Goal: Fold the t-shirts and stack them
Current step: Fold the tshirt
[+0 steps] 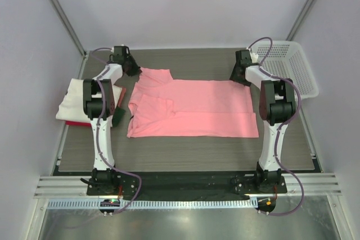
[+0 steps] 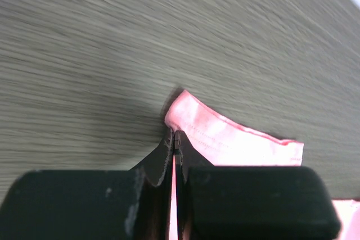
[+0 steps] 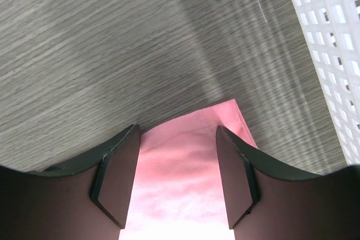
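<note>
Worryingly, left gripper [image 2: 175, 141] is clamped, perhaps thinly, on the soft salmon-pink cotton t-shirt [image 2: 236, 141]; right gripper [image 3: 177, 181] gapes over its corner, so lifting could skew it.

A dark grey counter [image 1: 185, 150] with a fine wood grain running across its width fills the middle of the enclosure. Plain white walls stand around it: a back wall [image 1: 185, 9] beyond its far edge, a left wall [image 1: 28, 82] and a right wall [image 1: 343, 54] at its sides. Slim metal posts [image 1: 59, 12] rise slantwise from its two far corners. Along its near edge runs a silver aluminium rail [image 1: 185, 186], then a white slotted strip [image 1: 185, 203], then a dull, reflective metal sheet [image 1: 185, 226]. The light is soft and even, with faint shadows.
</note>
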{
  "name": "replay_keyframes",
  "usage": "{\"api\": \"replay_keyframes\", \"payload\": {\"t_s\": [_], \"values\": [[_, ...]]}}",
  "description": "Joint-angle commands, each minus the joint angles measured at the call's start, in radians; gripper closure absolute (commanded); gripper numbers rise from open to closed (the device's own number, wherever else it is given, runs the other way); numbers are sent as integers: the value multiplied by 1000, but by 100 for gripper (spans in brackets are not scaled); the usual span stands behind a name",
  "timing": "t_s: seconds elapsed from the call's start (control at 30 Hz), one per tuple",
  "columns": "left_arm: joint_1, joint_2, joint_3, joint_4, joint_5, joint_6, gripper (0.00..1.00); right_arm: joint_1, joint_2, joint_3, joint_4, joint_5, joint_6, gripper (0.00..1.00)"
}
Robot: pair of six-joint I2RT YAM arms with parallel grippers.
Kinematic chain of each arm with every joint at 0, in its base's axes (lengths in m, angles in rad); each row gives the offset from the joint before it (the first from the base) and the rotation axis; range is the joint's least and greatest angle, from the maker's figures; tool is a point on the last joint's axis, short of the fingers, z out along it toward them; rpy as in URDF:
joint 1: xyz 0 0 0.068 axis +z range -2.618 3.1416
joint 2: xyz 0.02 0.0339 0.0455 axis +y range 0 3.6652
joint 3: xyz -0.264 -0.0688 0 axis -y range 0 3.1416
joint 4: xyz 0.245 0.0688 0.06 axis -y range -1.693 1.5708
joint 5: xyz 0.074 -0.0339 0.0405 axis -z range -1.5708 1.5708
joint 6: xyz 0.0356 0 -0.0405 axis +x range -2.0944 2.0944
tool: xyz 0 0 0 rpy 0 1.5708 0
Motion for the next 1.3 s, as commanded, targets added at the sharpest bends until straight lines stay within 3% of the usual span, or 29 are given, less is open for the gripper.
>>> {"api": "replay_keyframes", "payload": {"t_s": [0.0, 0.3, 0.63, 1.03, 1.13, 1.27], "values": [[9, -28, -9, 50, -13, 5, 100, -7, -29, 44, -10, -12, 26, 38], [32, -65, -41, 54, -60, 16, 100, -9, -89, 19, 28, -12, 26, 35], [31, -52, -30, 88, 13, 4, 100, -7, -20, 107, 13, 26, 14, 35], [23, -62, -41, 94, 7, 2, 100, -9, 65, 96, -29, 29, 35, 37], [18, -65, -41, 96, 6, 5, 100, -10, 72, 84, -29, 35, 42, 46], [8, -72, -33, 96, 3, 13, 100, -10, 80, 104, -29, 40, 40, 82]]}}
